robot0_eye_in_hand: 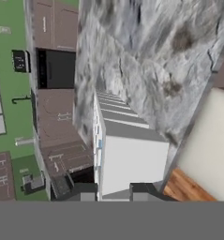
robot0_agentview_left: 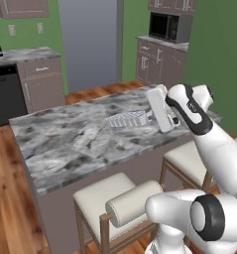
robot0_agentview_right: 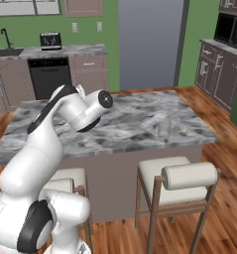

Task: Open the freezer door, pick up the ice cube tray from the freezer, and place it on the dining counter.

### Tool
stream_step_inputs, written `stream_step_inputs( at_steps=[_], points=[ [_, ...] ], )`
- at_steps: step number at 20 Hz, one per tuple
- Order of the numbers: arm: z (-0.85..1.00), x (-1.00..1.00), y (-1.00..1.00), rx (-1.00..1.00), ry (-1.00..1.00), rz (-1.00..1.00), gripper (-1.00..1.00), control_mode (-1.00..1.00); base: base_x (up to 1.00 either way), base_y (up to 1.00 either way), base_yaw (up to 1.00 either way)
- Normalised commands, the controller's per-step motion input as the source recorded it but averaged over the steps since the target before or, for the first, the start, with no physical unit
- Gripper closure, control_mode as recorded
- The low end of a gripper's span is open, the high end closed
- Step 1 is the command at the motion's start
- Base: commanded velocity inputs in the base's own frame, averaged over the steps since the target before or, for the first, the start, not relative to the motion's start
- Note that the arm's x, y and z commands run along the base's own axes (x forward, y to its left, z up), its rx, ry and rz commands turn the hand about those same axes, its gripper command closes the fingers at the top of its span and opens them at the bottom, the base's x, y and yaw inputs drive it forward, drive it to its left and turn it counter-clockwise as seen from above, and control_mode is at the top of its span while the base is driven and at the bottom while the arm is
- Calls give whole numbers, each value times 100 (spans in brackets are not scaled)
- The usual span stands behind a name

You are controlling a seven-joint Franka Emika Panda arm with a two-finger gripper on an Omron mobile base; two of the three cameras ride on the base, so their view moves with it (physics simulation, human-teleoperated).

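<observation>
The gripper (robot0_eye_in_hand: 112, 191) was closed on the near end of the ice cube tray (robot0_agentview_left: 127, 119), which reached out over the dining counter (robot0_agentview_left: 65, 144), apparently just above the stone. Cream stools (robot0_agentview_right: 175, 184) stood below; a microwave (robot0_agentview_left: 163, 26) sat beyond.

Rendered home kitchen. Green walls, wood plank floor (robot0_agentview_right: 224, 198). Big marbled island counter (robot0_agentview_left: 65, 144) right under the hand, cream-cushioned stools (robot0_agentview_right: 177, 181) tucked along its near edge. Beyond the hand, across the island: grey-brown cabinets with drawers (robot0_agentview_left: 40, 82), black dishwasher (robot0_agentview_right: 50, 77), sink faucet (robot0_agentview_right: 6, 37), toaster (robot0_agentview_right: 50, 39), wall outlets (robot0_agentview_left: 12, 30), and a tall grey door (robot0_agentview_right: 149, 42). Farther off to the hand's right, a microwave (robot0_agentview_left: 163, 26) sits on a marbled cabinet top.
</observation>
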Motion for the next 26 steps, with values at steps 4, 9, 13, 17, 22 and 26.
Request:
stream_step_inputs(
  at_steps=[4, 9, 13, 17, 22, 26],
  points=[
    [-46, 39, 27, -7, 0, 0, 100, -100, 0, 0, 0],
    [-64, 33, 34, -6, 0, 1, 100, -100, 0, 0, 0],
    [-62, 28, 20, 0, 0, 4, 100, -100, 0, 0, 0],
    [-51, 25, 9, 0, 0, 5, 100, -100, 0, 0, 0],
    [-37, 29, 14, 0, -3, 4, 100, -100, 0, 0, 0],
    [-12, 48, 20, 0, -4, 0, 100, -100, 0, 0, 0]
  ],
)
